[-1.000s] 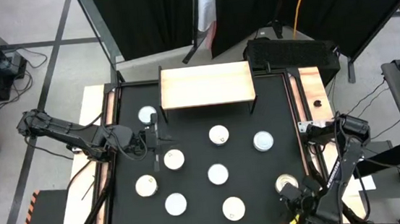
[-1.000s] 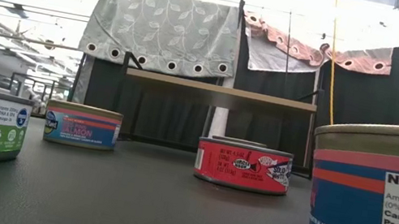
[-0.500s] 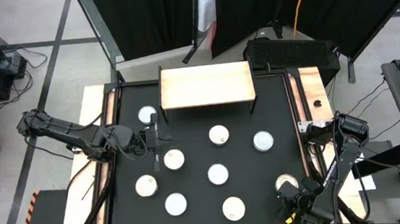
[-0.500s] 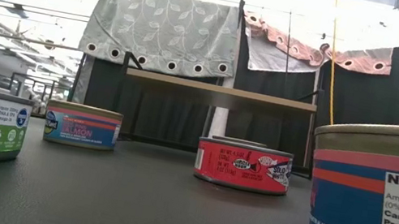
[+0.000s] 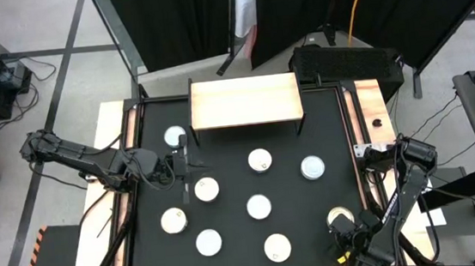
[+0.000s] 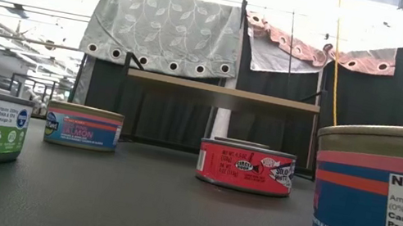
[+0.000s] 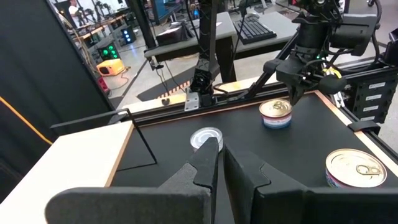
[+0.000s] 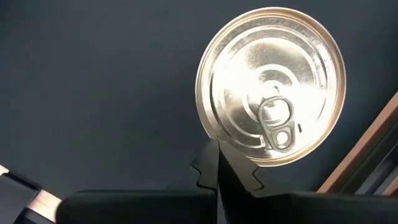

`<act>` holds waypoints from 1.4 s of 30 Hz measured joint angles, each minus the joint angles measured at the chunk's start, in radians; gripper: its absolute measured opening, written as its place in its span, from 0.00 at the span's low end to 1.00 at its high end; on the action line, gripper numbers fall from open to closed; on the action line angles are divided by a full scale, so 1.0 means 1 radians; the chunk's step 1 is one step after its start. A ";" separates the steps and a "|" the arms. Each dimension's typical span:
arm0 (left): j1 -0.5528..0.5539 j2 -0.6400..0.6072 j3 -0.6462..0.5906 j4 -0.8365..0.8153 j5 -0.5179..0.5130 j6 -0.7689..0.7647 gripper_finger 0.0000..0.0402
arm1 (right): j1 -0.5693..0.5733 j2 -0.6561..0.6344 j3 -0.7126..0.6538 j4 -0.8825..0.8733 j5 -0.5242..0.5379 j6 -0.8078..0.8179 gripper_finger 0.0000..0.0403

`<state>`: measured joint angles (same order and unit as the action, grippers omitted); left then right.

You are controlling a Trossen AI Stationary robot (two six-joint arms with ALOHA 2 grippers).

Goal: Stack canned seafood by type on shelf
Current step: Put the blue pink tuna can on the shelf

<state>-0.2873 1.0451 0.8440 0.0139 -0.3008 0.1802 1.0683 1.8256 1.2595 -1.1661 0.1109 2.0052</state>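
high view | right end effector (image 5: 348, 246) pressed together, slid nearer shelf vs earlier | left end effector (image 5: 185, 165) pressed together, unmoved

Light falls evenly from overhead onto the black counter (image 5: 223, 164), so the tins cast only faint, short shadows. In the low view the ceiling above the shelf (image 6: 222, 91) blows out to white, and the nearest blue tin (image 6: 384, 208), well in front of the shelf, looks enlarged and slightly soft. The right wrist view shows bright glare on a silver lid (image 8: 272, 84). The dark fingers (image 7: 239, 174) in the left wrist view are sharp.
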 joint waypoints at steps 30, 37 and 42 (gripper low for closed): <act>0.000 0.000 0.000 0.003 0.000 0.001 0.07 | -0.041 -0.035 0.000 -0.038 -0.054 0.106 0.00; 0.000 0.000 0.000 0.003 0.000 0.010 0.07 | -0.041 -0.034 0.000 -0.014 -0.057 0.121 0.00; 0.000 0.000 0.000 0.003 0.000 0.010 0.07 | -0.039 -0.016 -0.013 -0.002 -0.058 0.123 0.00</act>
<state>-0.2871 1.0447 0.8440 0.0166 -0.3006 0.1898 1.0290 1.8091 1.2465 -1.1678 0.0530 2.1287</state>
